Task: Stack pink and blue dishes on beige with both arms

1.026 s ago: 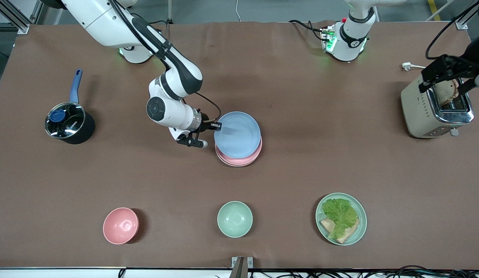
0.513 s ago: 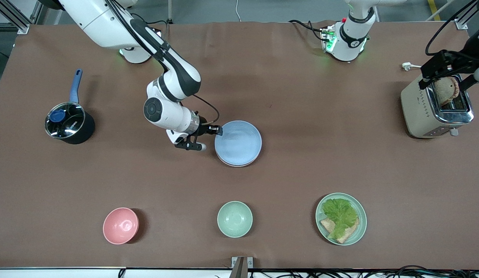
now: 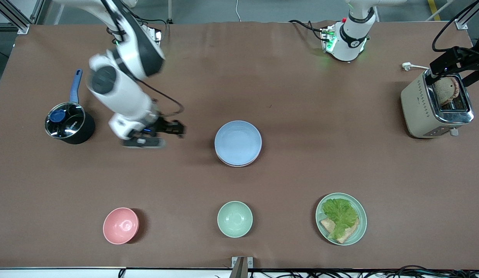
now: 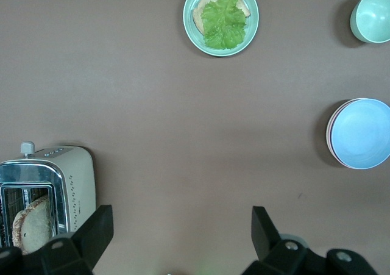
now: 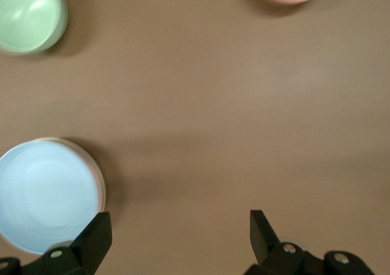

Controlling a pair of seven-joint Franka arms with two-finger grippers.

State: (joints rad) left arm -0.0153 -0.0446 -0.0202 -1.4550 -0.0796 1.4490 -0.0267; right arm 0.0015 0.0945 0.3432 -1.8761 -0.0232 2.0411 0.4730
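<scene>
**Ana:** Where is the blue plate (image 3: 238,141)?

**Ben:** It sits on top of the stack in the middle of the bench (image 3: 301,162). The pink plate (image 4: 329,135) is right under it; only its edge peeks out. I can't tell if the beige plate is under those two.

**Ana:** What is the right gripper (image 3: 162,133) doing?

**Ben:** It is up over bare bench, between the black pot (image 3: 69,125) and the stack. Its fingers (image 5: 91,238) are spread wide and hold nothing.

**Ana:** And the left gripper (image 4: 177,238)?

**Ben:** It hangs over the toaster (image 3: 436,108) at the left arm's end of the bench. Its fingers are wide apart too, and hold nothing.

**Ana:** What else is there?

**Ben:** A pink bowl (image 3: 121,226), a green bowl (image 3: 235,219) and a green plate with lettuce (image 3: 341,218), all nearer the front camera than the stack.
</scene>
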